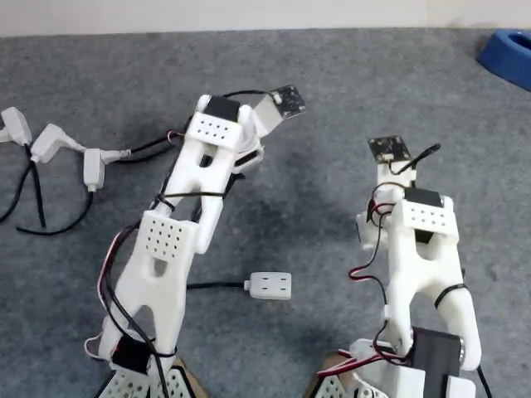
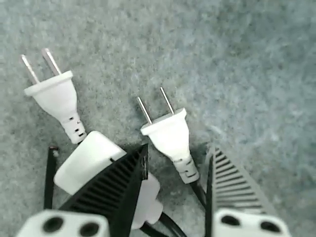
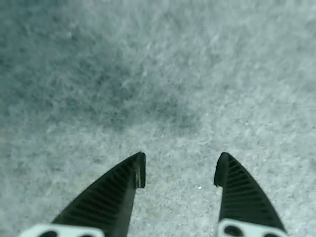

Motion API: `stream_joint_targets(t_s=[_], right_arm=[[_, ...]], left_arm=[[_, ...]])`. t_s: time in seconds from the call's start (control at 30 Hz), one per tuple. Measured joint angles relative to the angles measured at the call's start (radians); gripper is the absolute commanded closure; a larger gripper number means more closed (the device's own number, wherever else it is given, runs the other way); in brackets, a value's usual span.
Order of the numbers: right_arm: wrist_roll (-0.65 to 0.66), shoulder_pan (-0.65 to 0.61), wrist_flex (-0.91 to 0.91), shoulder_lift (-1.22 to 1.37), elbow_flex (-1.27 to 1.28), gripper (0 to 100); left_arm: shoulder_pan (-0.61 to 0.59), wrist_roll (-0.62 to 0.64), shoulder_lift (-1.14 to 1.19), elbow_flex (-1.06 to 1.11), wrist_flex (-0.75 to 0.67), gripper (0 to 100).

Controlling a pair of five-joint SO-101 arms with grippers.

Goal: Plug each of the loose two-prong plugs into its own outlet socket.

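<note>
White plug just ahead of spread left gripper, wrist view; right gripper spread over carpet

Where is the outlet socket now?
High view: the outlet socket lies on the grey carpet between the left arm and the right arm, nearer the left, its black cord running under that arm.

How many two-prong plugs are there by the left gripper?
2. One plug lies at the left gripper's open fingertips, cord end between them; the other plug lies apart to one side. A white body under one finger may be a third; its front is hidden.
</note>
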Motion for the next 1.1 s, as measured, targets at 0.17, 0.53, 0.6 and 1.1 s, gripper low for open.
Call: stream_joint_targets(t_s=[0.17, 0.53, 0.6, 1.1], right_arm=[[0.000, 0.000, 0.000, 0.000, 0.000, 77.1], [0.000, 0.170, 0.000, 0.000, 0.000, 77.1], [0.006, 0.181, 0.000, 0.000, 0.000, 77.1], [0.026, 0.419, -0.132, 0.000, 0.060, 77.1]], left_arm=[[0.002, 0.000, 0.081, -0.121, 0.057, 79], [0.029, -0.069, 0.160, -0.224, 0.203, 96], [0.035, -0.081, 0.160, -0.224, 0.219, 99], [0.091, -0.064, 0.163, -0.296, 0.261, 99]])
